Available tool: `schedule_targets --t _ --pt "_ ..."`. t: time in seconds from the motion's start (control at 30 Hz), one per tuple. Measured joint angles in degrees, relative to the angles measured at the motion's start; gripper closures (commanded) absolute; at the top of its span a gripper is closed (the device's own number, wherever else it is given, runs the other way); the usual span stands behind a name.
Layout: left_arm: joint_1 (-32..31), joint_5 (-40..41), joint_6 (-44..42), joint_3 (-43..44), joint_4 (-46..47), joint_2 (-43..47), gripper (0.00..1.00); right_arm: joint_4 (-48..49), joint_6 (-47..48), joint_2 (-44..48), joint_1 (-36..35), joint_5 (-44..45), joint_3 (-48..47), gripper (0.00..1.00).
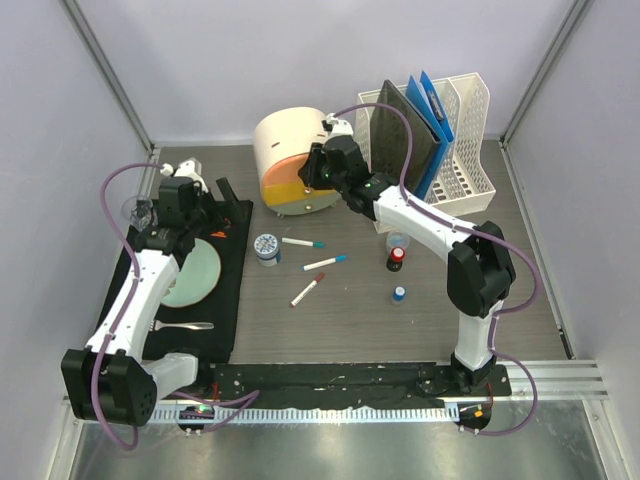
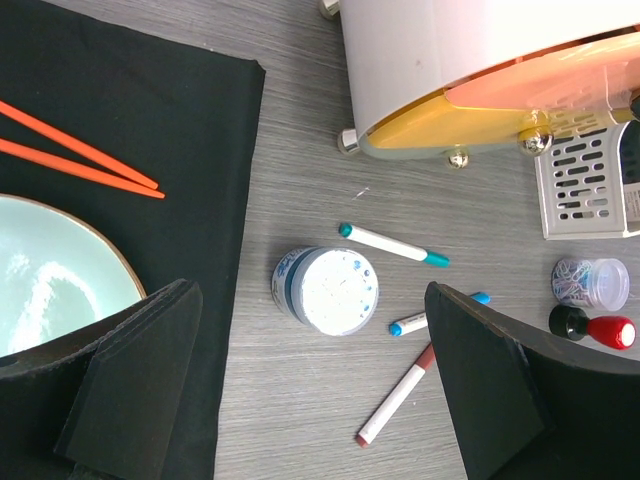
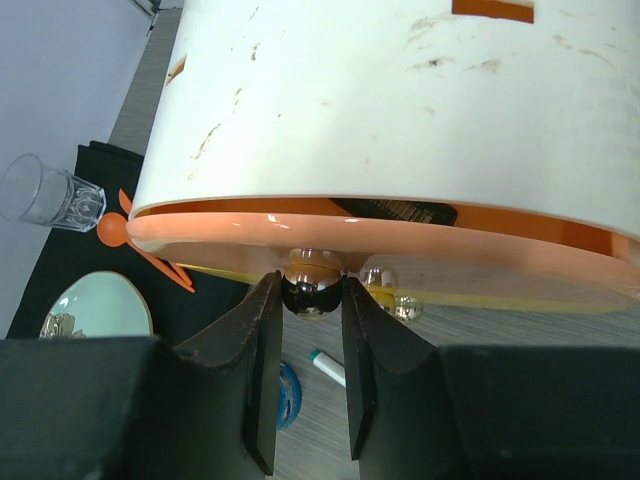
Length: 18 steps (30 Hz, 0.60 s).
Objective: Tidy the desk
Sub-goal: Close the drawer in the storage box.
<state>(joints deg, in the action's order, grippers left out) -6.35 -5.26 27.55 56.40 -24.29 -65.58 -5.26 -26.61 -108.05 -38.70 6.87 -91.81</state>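
Directly beneath right fingers [image 3: 255,390], the desk [image 1: 360,330]

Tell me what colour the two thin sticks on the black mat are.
Orange-red. The sticks show best in the left wrist view, on the black mat.

You are working in a robotics lab test cell, not a real office. Plain pale wall panels [image 1: 300,60] and bare metal rails [image 1: 110,75] box in the desk [image 1: 400,330]. The left arm [image 1: 140,290] and right arm [image 1: 420,215] are bolted along its edge at 6 o'clock. The file rack [image 1: 470,150] at 1 o'clock, the markers [image 1: 303,242] at the centre and the plate [image 1: 195,275] at 9 o'clock read as staged props.
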Motion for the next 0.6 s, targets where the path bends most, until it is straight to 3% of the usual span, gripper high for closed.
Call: schedule_targets --t 0.6 --pt "0.00 -0.44 -0.76 -0.04 0.22 -0.15 0.00 0.31 -0.04 -0.94 0.31 -1.51 -0.35 0.64"
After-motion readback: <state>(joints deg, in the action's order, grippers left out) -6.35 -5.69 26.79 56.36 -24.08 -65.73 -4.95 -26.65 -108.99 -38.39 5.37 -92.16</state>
